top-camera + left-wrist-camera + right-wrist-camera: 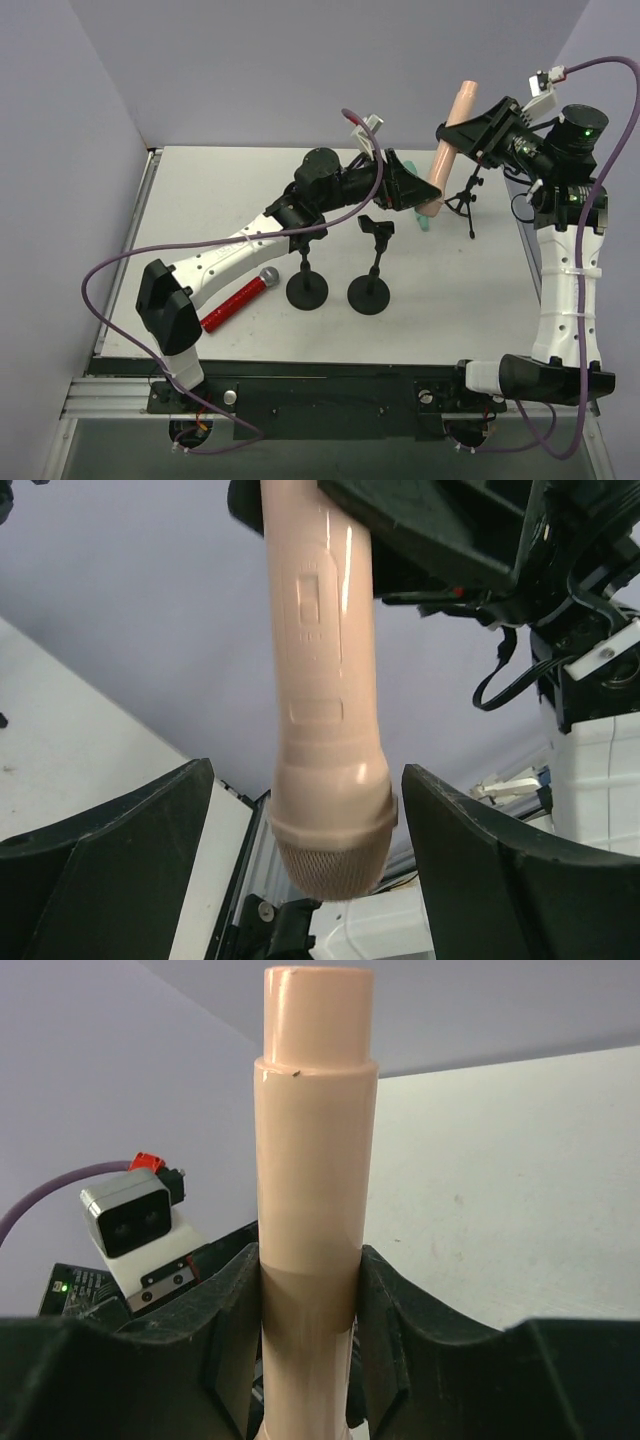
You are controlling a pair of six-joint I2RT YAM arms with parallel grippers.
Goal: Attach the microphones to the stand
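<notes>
My right gripper point(458, 140) point(308, 1260) is shut on the body of the pale peach-pink microphone point(447, 150) point(312, 1160) and holds it high above the table's back right, mesh head down. My left gripper point(415, 190) point(308, 772) is open, its fingers on either side of the mesh head point(330, 855) without touching it. The glittery red microphone point(238, 299) lies on the table at the left. A tip of the teal-green microphone point(422, 224) shows under the left gripper. Two round-base stands point(306, 288) point(369, 292) with clips stand in the middle.
A small black tripod stand point(466, 203) stands at the back right, just behind the held microphone. The left forearm point(240, 250) stretches over the left stand's clip. Purple cables point(120, 262) loop around both arms. Walls close in on the left, back and right.
</notes>
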